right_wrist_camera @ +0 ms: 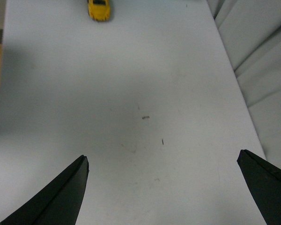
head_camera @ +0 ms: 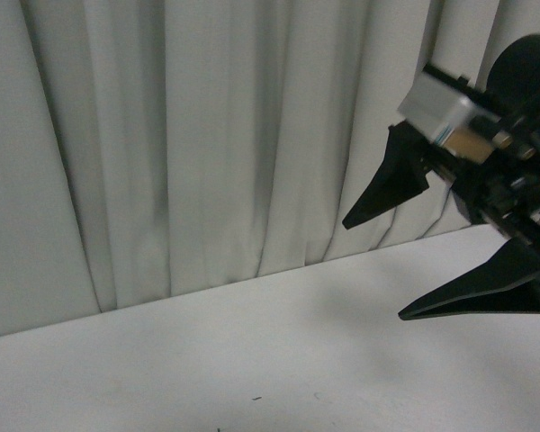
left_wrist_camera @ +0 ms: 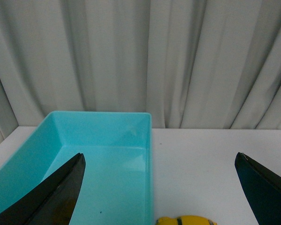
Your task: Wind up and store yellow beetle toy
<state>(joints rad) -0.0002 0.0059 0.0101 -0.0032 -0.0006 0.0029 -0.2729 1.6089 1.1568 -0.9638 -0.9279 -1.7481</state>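
The yellow beetle toy (left_wrist_camera: 186, 220) sits on the white table, just beside the long wall of a turquoise bin (left_wrist_camera: 149, 154); only its roof shows in the left wrist view. My left gripper (left_wrist_camera: 159, 159) hangs open above it, with one finger over the bin and the other over the table. In the right wrist view the toy (right_wrist_camera: 99, 9) lies far off at the table's other end. My right gripper (right_wrist_camera: 162, 157) is open and holds nothing. It shows raised at the right in the front view (head_camera: 373, 270).
The bin's floor looks bare apart from a small speck. Pale curtains (head_camera: 207, 135) hang along the table's far edge. A few small dark specks (right_wrist_camera: 145, 117) mark the white table top (right_wrist_camera: 131, 93).
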